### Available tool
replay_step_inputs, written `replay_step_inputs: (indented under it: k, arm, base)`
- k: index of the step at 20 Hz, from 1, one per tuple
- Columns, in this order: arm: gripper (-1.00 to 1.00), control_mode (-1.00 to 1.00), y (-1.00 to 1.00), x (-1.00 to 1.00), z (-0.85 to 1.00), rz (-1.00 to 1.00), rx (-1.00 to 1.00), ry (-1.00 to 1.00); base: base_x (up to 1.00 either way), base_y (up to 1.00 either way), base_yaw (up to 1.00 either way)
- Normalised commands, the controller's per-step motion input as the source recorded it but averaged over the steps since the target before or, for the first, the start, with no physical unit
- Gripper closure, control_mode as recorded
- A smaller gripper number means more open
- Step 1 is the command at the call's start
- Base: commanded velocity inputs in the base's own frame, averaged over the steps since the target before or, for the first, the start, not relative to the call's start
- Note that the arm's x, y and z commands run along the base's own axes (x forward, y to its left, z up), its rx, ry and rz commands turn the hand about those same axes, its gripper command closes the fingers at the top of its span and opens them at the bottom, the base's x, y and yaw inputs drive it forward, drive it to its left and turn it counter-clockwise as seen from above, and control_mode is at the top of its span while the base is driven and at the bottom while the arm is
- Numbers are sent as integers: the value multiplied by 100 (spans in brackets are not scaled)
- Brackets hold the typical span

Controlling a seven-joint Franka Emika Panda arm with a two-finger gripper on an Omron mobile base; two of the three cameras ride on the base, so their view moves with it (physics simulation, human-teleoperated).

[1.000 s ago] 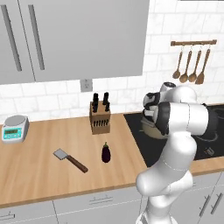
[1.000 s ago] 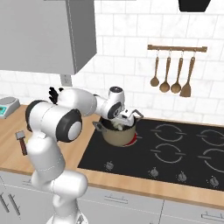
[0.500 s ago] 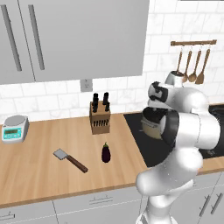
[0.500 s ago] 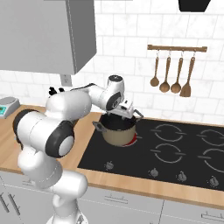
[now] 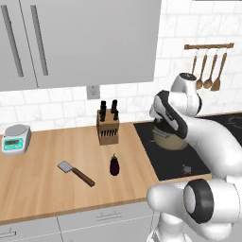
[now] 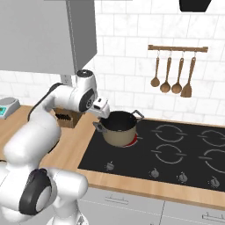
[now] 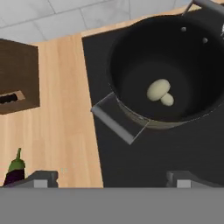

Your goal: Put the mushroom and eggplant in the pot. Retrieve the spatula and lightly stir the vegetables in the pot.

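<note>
The mushroom point(image 7: 159, 92) lies on the dark floor of the pot point(image 6: 119, 128), which stands on the left rear burner of the cooktop point(image 6: 176, 154). The claw point(image 6: 102, 108) hangs just beside the pot's near-left handle, above the edge between cooktop and bench point(image 5: 42, 184). In the hand view its two finger tips point(image 7: 41, 178) stand wide apart with nothing between them: open and empty.

The eggplant point(image 5: 114, 165) lies on the bench, between the knife block point(image 5: 108, 127) and the front edge, near the cooktop's left border. The hand view catches its stem end at the lower left. The spatula point(image 5: 75, 172) lies to its left, well apart from the pot, blade toward the scale point(image 5: 15, 138).

Judgement on the step in hand: mushroom placed, eggplant next.

Handling, judged from appearance:
- Eggplant: small, likely light and firm, but the glossy skin looks slippery and the teardrop form tapers. A grip across the thick middle of the body seems safest; a grip near the narrow stem end could let it squirt out or swing.
- It rests on its side, so the fingers should close across its short width, not along its length.
- Spatula: stiff; take the wooden handle near mid-length, not the thin flat blade lying close to the bench
</note>
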Motion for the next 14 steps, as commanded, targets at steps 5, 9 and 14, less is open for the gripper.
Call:
replay_step_inputs:
  k: [5, 9, 14]
  arm:
    - [-100, -100, 100, -80, 7, 0, 0, 0]
    - [-100, -100, 100, -19, -8, 0, 0, 6]
    - [-100, -100, 85, 28, -37, 0, 0, 14]
  base:
    - [0, 0, 0]
    - [0, 0, 0]
    - [0, 0, 0]
